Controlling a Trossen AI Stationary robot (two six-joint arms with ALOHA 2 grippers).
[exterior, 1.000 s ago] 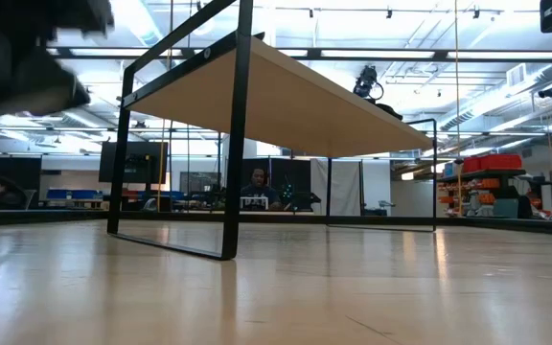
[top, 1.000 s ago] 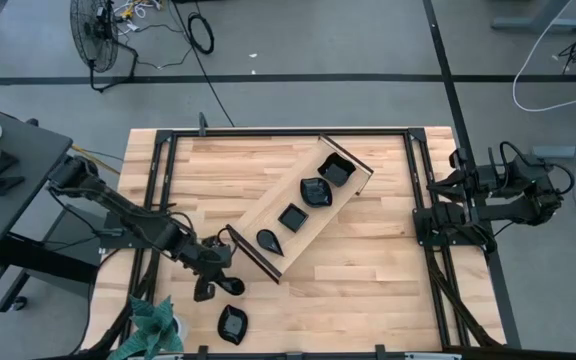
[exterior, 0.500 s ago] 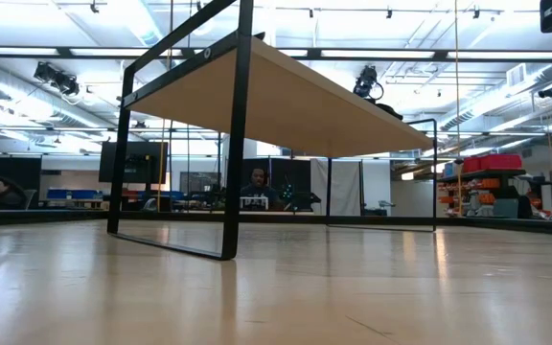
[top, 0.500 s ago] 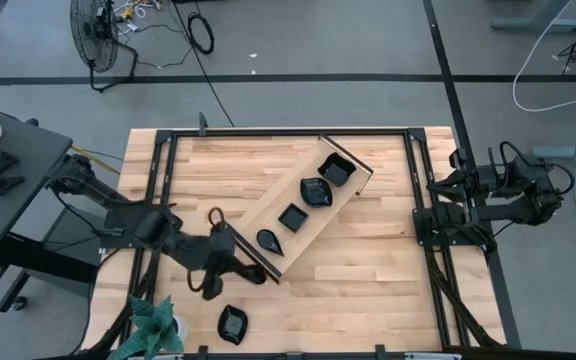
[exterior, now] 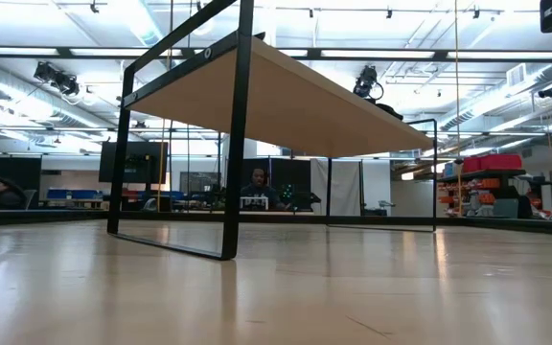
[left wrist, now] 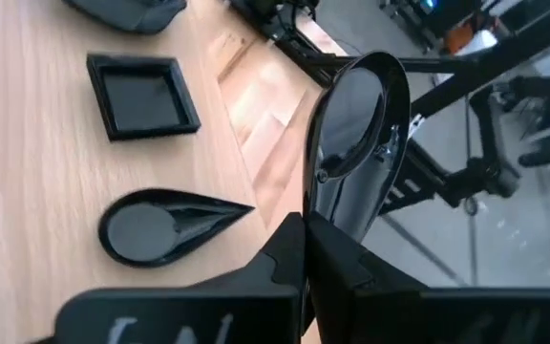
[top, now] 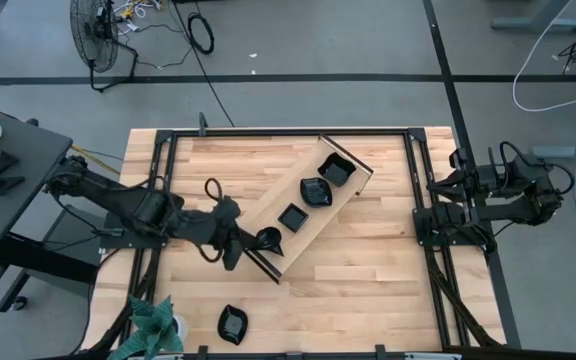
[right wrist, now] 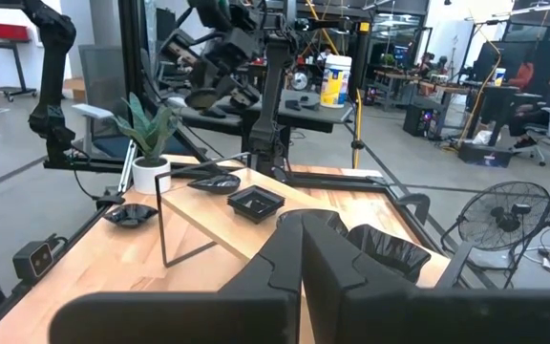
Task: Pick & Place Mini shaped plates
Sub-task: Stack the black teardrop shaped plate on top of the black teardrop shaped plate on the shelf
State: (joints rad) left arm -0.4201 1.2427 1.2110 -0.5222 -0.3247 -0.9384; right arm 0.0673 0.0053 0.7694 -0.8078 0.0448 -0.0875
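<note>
Plates are lying in a row inside the long wooden tray (top: 303, 205), which is sitting slantwise across the middle of the worktop (top: 368, 270) in the high view: a teardrop plate (top: 267, 240) at the lower-left end, then a square plate (top: 292, 216), a wavy-rimmed plate (top: 316, 191) and a deeper dish (top: 337, 170) toward the upper right. Left of centre in that view, the left gripper (top: 234, 243) is reaching in over the tray's lower-left end, just beside the teardrop plate. In the left wrist view its fingers are pressing together on the edge of another glossy teardrop plate (left wrist: 356, 139), holding it on edge above the tray, with the teardrop plate and the square plate lying flat on the wood beyond. One more black plate (top: 232, 323) is lying alone on the worktop near the bottom edge of the high view, left of centre, next to a small potted plant (top: 151, 323) in the lower-left corner. At the right edge of the high view, the right arm is resting folded off the worktop's side, and its gripper (right wrist: 302, 250) is showing its fingers pressed together with nothing between them. In the low view, the black frame, the tray's underside, the bare wood surface and the room behind are showing.
</note>
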